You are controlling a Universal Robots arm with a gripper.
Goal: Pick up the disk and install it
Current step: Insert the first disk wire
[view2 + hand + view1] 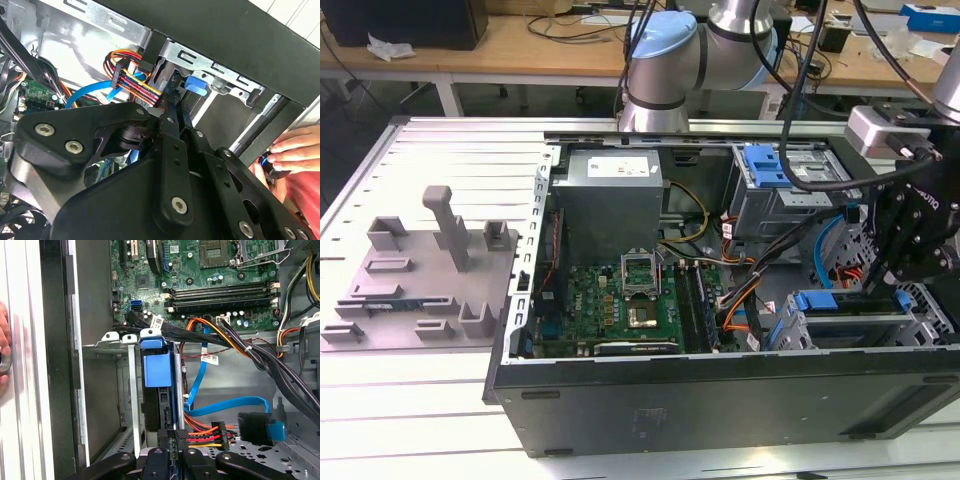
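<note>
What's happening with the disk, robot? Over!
Pincer at the drive cage, right by the disk. Disk sits on edge in a cage slot. Power cables close beside; a hand outside the case.

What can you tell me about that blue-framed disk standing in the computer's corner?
The disk stands on edge in a slot of the grey metal cage inside the open computer case. Mostly its blue plastic bracket shows: a broad tab on one end and thin rails along a slim dark body. The gripper is at its other end; whether it grips is unclear. A connector with red, orange and yellow wires lies beside it.
</note>
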